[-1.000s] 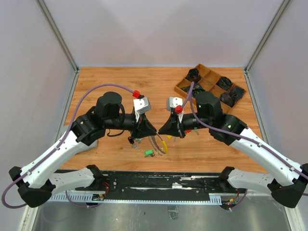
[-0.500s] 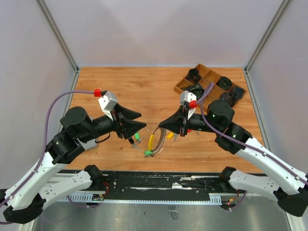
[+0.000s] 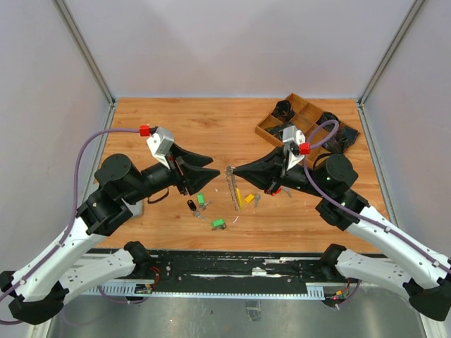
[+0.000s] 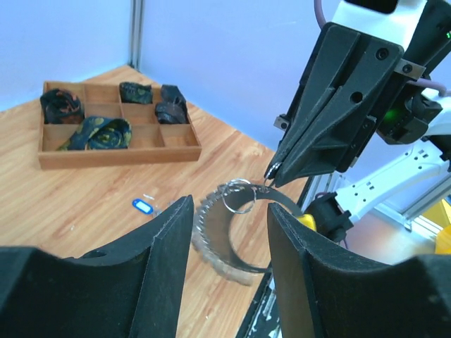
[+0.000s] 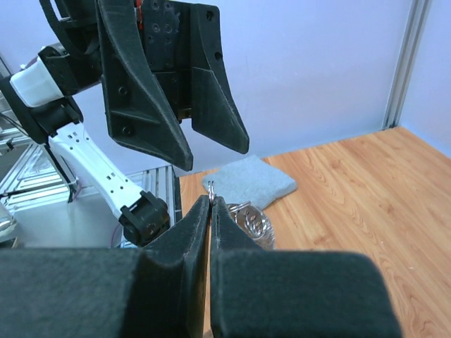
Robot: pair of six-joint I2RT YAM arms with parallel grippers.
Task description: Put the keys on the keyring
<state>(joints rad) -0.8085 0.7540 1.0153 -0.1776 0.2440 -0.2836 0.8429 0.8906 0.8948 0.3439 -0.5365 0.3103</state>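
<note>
The right pincer (image 3: 234, 171) is shut tight. Its two tips pinch a thin wire loop at the top of the keyring (image 3: 231, 189). The keyring hangs down from them in the middle of the top view. Its bottom does not touch the table (image 3: 176, 120). The yellow curved piece (image 3: 238, 198) sits at the ring's lower right.

The left pincer (image 3: 215, 167) is partly open and holds nothing. Its tips are just left of the keyring and do not touch it. In the left wrist view the keyring shows in the gap between its two fingers (image 4: 141, 274).

The green keys (image 3: 218, 224) and the yellow key (image 3: 249, 198) lie loose on the wood near the ring.
</note>
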